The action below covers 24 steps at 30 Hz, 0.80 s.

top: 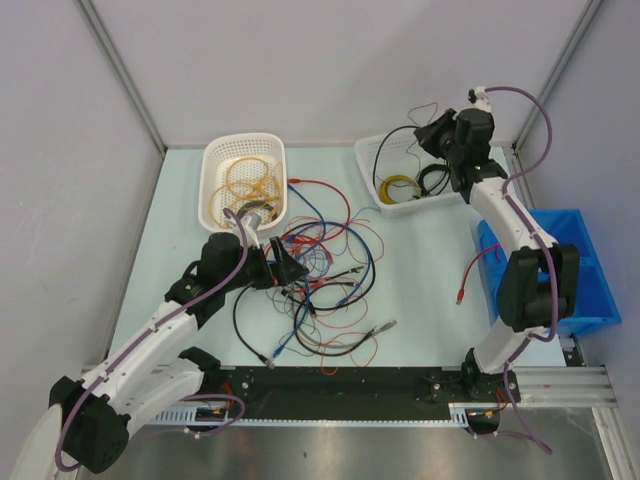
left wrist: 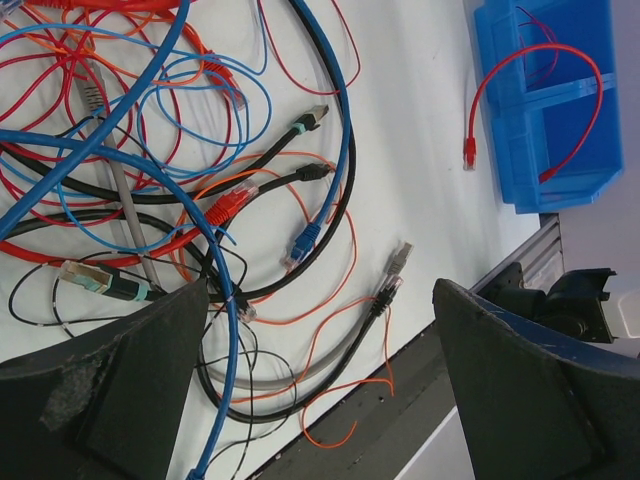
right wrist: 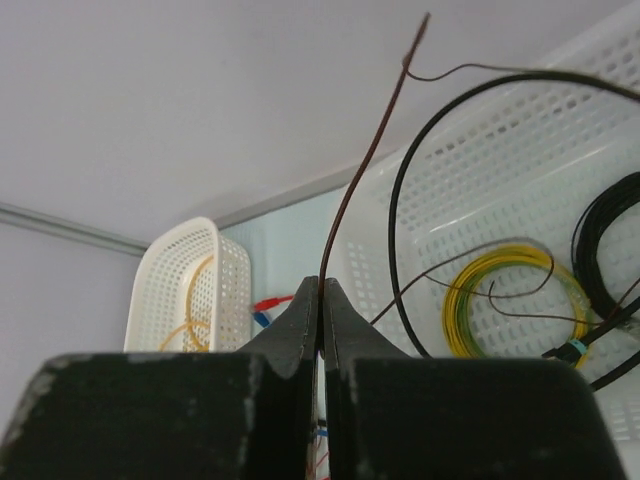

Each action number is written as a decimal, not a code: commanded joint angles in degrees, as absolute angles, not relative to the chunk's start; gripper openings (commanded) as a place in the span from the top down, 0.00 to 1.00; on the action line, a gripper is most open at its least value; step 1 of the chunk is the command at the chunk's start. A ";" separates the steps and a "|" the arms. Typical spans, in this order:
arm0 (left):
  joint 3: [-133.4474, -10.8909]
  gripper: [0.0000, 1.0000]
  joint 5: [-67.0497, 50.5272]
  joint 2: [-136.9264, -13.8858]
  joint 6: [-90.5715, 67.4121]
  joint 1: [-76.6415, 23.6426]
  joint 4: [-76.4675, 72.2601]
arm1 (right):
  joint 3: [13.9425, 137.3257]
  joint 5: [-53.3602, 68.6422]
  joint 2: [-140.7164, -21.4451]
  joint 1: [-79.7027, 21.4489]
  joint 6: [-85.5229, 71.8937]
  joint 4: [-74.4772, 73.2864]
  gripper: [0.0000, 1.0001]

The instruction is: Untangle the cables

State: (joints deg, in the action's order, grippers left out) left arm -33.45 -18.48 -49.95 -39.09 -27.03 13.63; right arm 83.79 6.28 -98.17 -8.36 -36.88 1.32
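The cables (top: 325, 275) lie as a tangle of red, blue, orange and black wires with plug ends in the middle of the table. My left gripper (top: 292, 270) is at the tangle's left edge. In the left wrist view it (left wrist: 320, 390) is open wide and empty above blue, black and orange cables (left wrist: 230, 210). My right gripper (top: 424, 138) is raised over the right white basket (top: 400, 180). In the right wrist view it (right wrist: 321, 290) is shut on a thin dark brown wire (right wrist: 362, 150) that rises from the jaws.
The left white basket (top: 215, 165) holds orange-yellow loops. The right basket (right wrist: 520, 190) holds a yellow-green coil (right wrist: 465, 300) and black coils. A blue bin (top: 575, 290) stands at the right edge, with a red cable (top: 475, 265) hanging over its side. A black rail (top: 350, 382) runs along the near edge.
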 commanded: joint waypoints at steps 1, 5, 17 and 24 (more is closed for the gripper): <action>-33.40 0.00 -19.95 -50.18 -39.90 -26.72 10.46 | 83.24 1.23 -92.56 -8.44 -33.14 0.79 1.00; -33.57 0.00 -20.21 -50.80 -39.90 -26.72 9.93 | 83.32 1.84 -91.49 -8.53 -32.78 0.35 1.00; -34.28 0.00 -19.69 -51.33 -39.37 -26.72 10.72 | 85.77 1.86 -100.98 -6.15 -31.30 -7.20 0.44; -36.56 0.00 -17.41 -52.56 -37.62 -26.72 10.98 | 92.72 -2.99 -97.39 -8.52 -27.34 -11.69 0.28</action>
